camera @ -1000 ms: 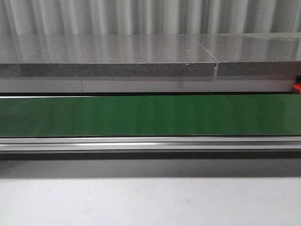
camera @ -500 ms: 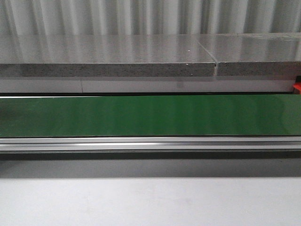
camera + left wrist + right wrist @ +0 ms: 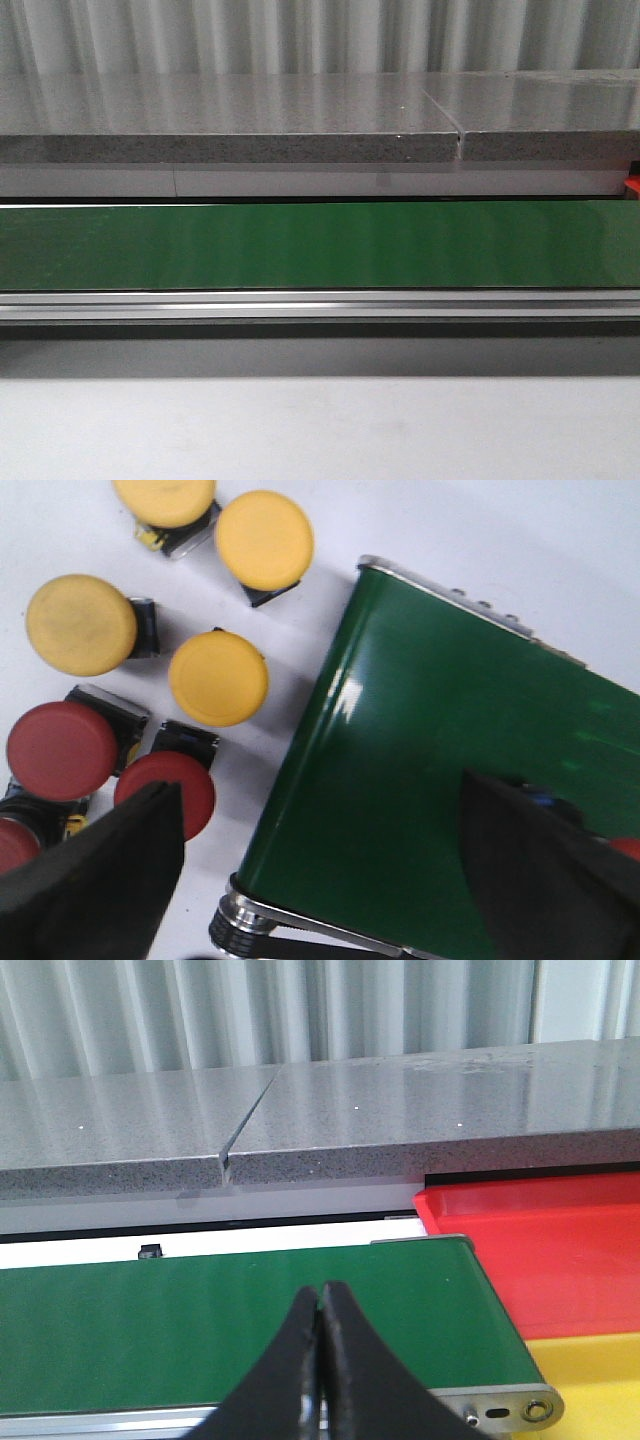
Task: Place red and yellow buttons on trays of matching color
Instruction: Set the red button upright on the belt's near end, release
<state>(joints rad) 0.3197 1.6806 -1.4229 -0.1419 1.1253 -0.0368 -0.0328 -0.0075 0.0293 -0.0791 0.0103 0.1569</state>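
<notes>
In the left wrist view, several yellow buttons (image 3: 218, 677) and three red buttons (image 3: 62, 750) lie on the white table beside the end of the green conveyor belt (image 3: 420, 760). My left gripper (image 3: 318, 820) is open and empty above the belt's end. One dark finger (image 3: 100, 880) overlaps a red button (image 3: 170, 785). Something red (image 3: 626, 848) peeks out on the belt behind the other finger. My right gripper (image 3: 320, 1295) is shut on nothing over the belt's other end, near the red tray (image 3: 540, 1260) and the yellow tray (image 3: 590, 1370). Neither gripper shows in the front view.
The green belt (image 3: 320, 245) runs across the front view, with an aluminium rail (image 3: 320, 305) in front and a grey stone counter (image 3: 230, 125) behind. A belt roller (image 3: 235, 932) sits at the belt's end. A sliver of red (image 3: 632, 186) shows at the right edge.
</notes>
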